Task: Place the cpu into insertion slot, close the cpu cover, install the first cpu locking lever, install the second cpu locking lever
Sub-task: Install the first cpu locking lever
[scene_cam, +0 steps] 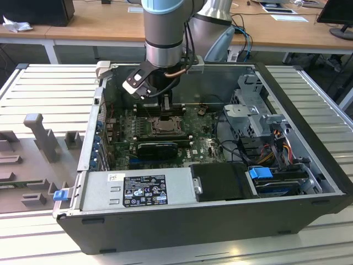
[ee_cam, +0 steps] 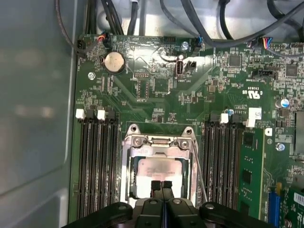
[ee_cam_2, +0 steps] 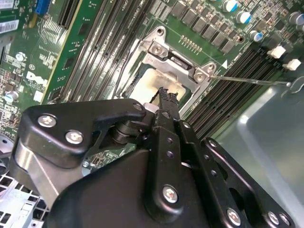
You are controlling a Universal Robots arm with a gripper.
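The robot's arm reaches down into an open computer case (scene_cam: 220, 218). The case sits on a bench (scene_cam: 44, 88) made of grey metal slats.

The gripper (scene_cam: 165, 104) hangs right over the socket in the middle of the green board (scene_cam: 204, 146). In both wrist views the black fingers (ee_cam: 156, 187) are pressed tight together, with nothing between them.

The cpu (ee_cam: 159, 168) lies flat in its slot in the socket, with its dull silver top facing up. The cpu cover (ee_cam: 156, 141) lies down over it, and the cpu shows through the cover's big square window.

In the second wrist view the tips of the gripper (ee_cam_2: 164, 95) are at the edge of the cpu (ee_cam_2: 149, 80), beside the cpu cover (ee_cam_2: 173, 59). It is not clear if they touch it.

A thin wire lever (ee_cam_2: 247, 79) sticks out from one corner of the socket, over the long black memory slots (ee_cam_2: 232, 95).
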